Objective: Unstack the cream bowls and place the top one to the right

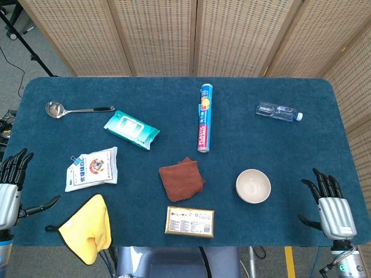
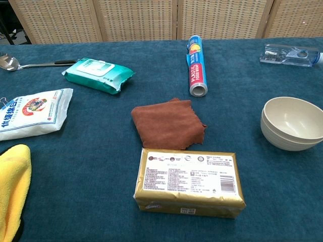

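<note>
Cream bowls (image 1: 253, 186) sit stacked, one nested in the other, on the blue table (image 1: 174, 92), toward its front right; in chest view the double rim shows at the right edge. Nothing touches them.

Taking the bowls as landmark: brown cloth (image 1: 181, 179) lies to their left, well apart, crumpled flat. Gold packet (image 1: 189, 221) is front-left of the bowls, just in front of the cloth. Wrap roll (image 1: 204, 117) lies behind and left of the bowls, lengthwise front to back. Water bottle (image 1: 279, 111) lies on its side behind the bowls, slightly right. Wipes pack (image 1: 131, 129) is far left and behind, w/ ladle (image 1: 77, 109) beyond it. White bag (image 1: 92, 168) is far left at about the bowls' level; yellow cloth (image 1: 87, 229) is front-left, hanging partly over the table edge.

Right hand (image 1: 331, 208) is to the right of the bowls and nearer the front edge, well apart, fingers spread and pointing level toward the back, holding nothing. Left hand (image 1: 11, 188) is far left past the white bag at the table edge, fingers apart, thumb out to the side, also empty. Neither hand shows in chest view.
</note>
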`<state>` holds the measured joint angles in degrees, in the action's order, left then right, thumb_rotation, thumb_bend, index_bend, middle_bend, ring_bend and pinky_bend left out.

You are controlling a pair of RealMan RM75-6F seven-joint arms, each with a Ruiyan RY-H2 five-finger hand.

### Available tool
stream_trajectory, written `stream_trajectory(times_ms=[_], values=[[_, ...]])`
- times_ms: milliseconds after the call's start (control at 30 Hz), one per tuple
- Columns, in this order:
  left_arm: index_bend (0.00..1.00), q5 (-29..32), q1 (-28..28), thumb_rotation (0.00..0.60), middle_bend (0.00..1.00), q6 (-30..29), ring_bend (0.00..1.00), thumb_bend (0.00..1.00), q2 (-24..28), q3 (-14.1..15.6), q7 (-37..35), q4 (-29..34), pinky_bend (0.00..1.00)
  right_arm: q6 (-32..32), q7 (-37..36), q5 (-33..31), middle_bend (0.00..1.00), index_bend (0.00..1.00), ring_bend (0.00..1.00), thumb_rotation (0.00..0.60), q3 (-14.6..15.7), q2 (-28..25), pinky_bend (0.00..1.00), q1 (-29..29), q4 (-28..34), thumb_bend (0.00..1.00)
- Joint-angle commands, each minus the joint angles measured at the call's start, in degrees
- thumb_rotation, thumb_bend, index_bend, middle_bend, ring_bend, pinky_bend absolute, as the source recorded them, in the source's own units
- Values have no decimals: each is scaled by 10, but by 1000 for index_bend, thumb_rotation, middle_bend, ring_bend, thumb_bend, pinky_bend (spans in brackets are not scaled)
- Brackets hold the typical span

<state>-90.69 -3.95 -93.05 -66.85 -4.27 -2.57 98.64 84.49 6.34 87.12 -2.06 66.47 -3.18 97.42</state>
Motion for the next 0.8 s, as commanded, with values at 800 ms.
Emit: stream_trajectory(times_ms=[800], values=[[0, 20, 5, 324, 0, 7, 0, 101, 14, -2, -29, 0, 0, -102, 87, -47, 0, 184, 0, 600, -28, 64, 0, -73, 7, 1]])
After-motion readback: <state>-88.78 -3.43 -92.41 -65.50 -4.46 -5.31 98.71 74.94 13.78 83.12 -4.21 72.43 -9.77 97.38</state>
